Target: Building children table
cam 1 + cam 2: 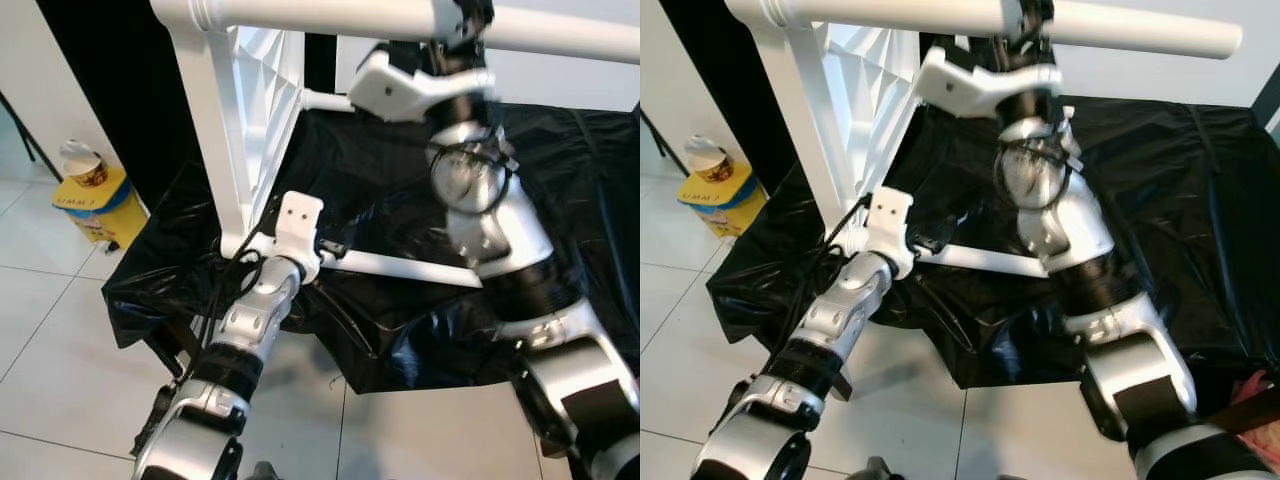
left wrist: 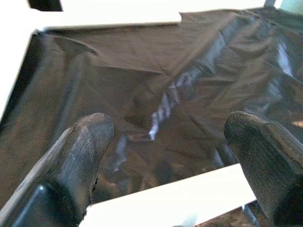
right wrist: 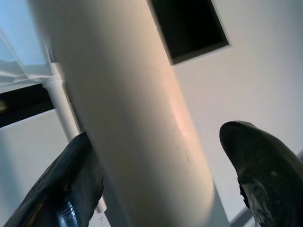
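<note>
White table frame standing on a black plastic sheet over pale floor tiles.

The right gripper spreads its fingers around the frame's round top tube; the left gripper, fingers apart, is near a low crossbar. The glossy, wrinkled sheet lies beside a yellow box.

A plain indoor room, likely a home: pale glossy floor tiles, bare white walls, a desk draped in black plastic sheeting, and a yellow box on the floor.
</note>
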{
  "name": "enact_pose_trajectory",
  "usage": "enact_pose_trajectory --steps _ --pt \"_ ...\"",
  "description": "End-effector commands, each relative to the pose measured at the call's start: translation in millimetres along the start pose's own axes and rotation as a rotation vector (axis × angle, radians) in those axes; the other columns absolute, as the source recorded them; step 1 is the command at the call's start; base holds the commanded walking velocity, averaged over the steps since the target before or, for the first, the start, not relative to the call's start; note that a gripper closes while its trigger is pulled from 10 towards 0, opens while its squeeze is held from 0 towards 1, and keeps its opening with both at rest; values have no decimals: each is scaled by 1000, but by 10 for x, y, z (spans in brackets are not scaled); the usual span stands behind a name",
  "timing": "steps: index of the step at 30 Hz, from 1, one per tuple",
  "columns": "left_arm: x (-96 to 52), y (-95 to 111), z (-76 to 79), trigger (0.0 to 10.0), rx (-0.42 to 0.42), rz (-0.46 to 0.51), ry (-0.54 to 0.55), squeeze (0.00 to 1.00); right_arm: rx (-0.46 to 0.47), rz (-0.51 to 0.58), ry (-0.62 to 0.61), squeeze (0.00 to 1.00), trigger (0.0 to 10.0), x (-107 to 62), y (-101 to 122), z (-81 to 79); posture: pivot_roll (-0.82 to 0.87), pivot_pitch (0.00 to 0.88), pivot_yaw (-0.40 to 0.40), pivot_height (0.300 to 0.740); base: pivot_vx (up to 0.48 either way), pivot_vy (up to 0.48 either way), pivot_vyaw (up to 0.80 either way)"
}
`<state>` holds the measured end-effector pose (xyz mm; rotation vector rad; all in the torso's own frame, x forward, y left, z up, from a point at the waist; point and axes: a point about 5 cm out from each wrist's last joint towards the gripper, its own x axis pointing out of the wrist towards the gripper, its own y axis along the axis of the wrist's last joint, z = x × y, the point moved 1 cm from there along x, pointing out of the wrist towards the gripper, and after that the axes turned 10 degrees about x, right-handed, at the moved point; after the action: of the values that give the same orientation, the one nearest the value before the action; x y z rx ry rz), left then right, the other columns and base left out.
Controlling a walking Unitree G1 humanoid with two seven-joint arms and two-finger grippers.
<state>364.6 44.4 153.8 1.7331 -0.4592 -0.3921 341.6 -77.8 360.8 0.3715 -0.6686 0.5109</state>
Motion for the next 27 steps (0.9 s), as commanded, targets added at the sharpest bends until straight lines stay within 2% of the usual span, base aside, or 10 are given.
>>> enact_pose_trajectory --steps 1,4,5,8,9,10,11,12,13,27 --pt "48 -10 -6 10000 11 -6 5 0 -12 -8 82 0 10000 39 9 -14 -90 22 4 740 0 0 0" --pt "111 -8 -47 10000 21 -24 54 0 -7 -26 152 0 10000 45 -7 -30 -96 18 1 740 0 0 0" --pt "130 -12 -67 10000 24 -35 77 0 -7 -37 192 0 6235 39 -20 -49 -96 18 1 740 0 0 0" --pt "151 -7 -93 10000 20 -39 102 0 -1 -47 215 0 4980 34 -31 -49 -106 17 -1 740 0 0 0" --pt "151 -7 -93 10000 20 -39 102 0 -1 -47 215 0 4980 34 -31 -49 -106 17 -1 740 0 0 0" --pt "174 1 -123 10000 19 -45 131 0 12 -67 255 0 8078 30 -54 -52 -108 16 -2 740 0 0 0" --pt "194 20 -157 10000 16 -46 160 0 40 -99 274 0 5451 24 -88 -39 -111 14 -1 740 0 0 0" --pt "194 20 -157 10000 16 -46 160 0 40 -99 274 0 5451 24 -88 -39 -111 14 -1 740 0 0 0" --pt "212 46 -191 10000 14 -45 186 0 74 -132 279 0 10000 24 -121 -6 -113 13 -1 740 0 0 0" --pt "313 437 -65 10000 -31 142 90 0 786 -439 112 0 10000 36 -405 421 -130 16 6 740 0 0 0"
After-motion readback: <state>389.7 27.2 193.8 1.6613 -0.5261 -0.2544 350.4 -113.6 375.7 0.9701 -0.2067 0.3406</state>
